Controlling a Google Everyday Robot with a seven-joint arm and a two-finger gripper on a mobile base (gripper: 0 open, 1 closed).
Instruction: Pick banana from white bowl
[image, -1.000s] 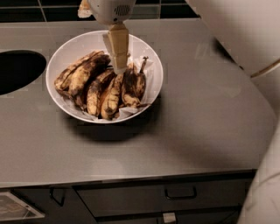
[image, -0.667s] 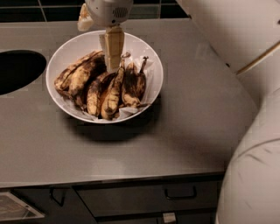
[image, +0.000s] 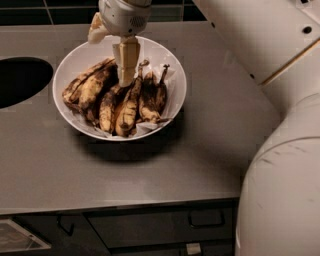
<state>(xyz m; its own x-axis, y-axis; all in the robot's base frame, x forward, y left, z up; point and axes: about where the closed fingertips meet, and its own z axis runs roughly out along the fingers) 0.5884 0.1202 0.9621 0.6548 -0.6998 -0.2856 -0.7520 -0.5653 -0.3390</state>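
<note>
The white bowl (image: 75, 64) stands on the grey counter at upper left of the camera view, lined with crumpled white paper. It holds several overripe, brown-spotted bananas (image: 127, 107) lying side by side. My gripper (image: 126, 75) hangs from the white arm over the bowl's middle. Its pale fingers (image: 126, 57) point straight down, wide apart, with the tips among the upper ends of the bananas. No banana is lifted; all lie in the bowl.
A dark round sink opening (image: 20, 80) is cut into the grey counter (image: 200, 150) at far left. My white arm (image: 250, 35) and body (image: 280, 190) fill the right side. Dark drawers with handles (image: 205, 218) run below the counter's front edge.
The gripper has shifted slightly left and down over the bowl. The arm and body now fill more of the right side. The bananas have not moved.
</note>
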